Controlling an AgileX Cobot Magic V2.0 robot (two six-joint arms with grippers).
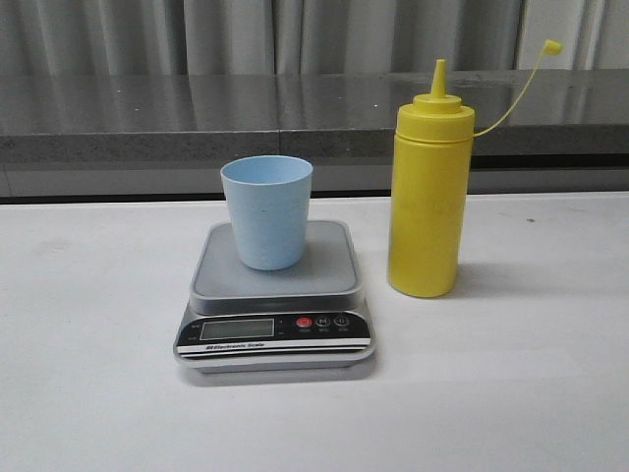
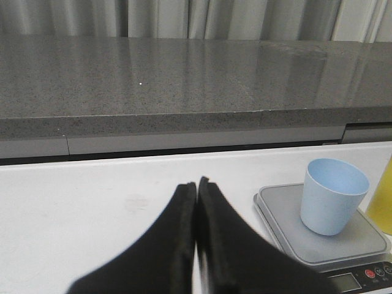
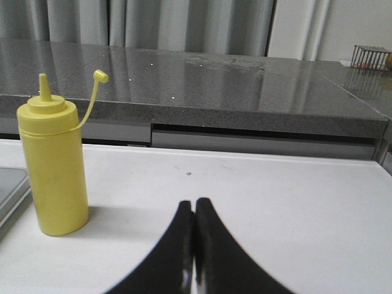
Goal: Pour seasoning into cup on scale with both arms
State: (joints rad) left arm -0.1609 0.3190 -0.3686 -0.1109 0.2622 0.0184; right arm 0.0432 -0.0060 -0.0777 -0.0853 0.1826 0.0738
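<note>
- Left gripper (image 2: 196,187): jaws pressed together, holding nothing, over the white counter (image 2: 92,202).
- Right gripper (image 3: 194,205): jaws together, empty.
- The cup (image 1: 266,211) stands upright on the scale (image 1: 274,295).
- The seasoning (image 1: 429,192) stands just beside the scale, uncapped.

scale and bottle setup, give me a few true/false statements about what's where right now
1. The cup stands upright on the scale platform. True.
2. The seasoning bottle lies on its side. False: it stands upright on the table beside the scale.
3. The bottle's cap is off the nozzle, hanging on its tether. True.
4. The left tool grips the cup. False: its fingers are shut together, apart from the cup.
5. The right tool is shut and holds nothing. True.
6. The bottle rests on the scale. False: only the cup does.
</note>
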